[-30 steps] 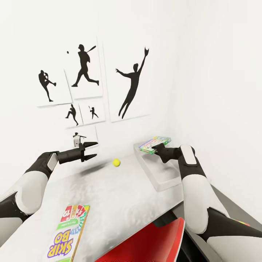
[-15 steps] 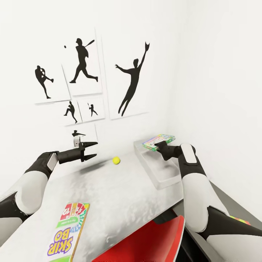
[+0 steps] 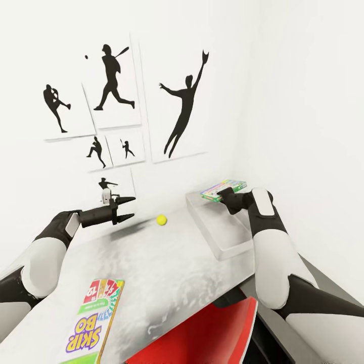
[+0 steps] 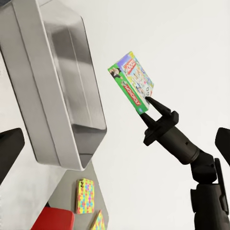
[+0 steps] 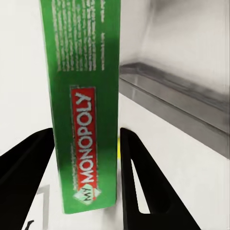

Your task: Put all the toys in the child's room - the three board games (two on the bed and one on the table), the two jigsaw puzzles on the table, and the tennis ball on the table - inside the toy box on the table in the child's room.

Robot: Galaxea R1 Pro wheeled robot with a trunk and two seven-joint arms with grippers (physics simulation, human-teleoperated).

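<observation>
Since one second ago, the right end effector [image 3: 222, 194] has carried the green-edged Monopoly game [image 3: 221, 190] higher and farther, so it now hangs over the far end of the toy box [image 3: 222, 237], pinched by its edge between both fingers. The toy box stands at the far right corner of the bench [image 3: 162, 268]. The left end effector [image 3: 126, 208] hovers with fingers spread, near the tennis ball [image 3: 161, 219]. A Skip-Bo game [image 3: 93, 318] lies at the near left edge. Two jigsaw puzzles [image 4: 86, 196] lie on what seems a lower top on the right, nearer than the toy box.
</observation>
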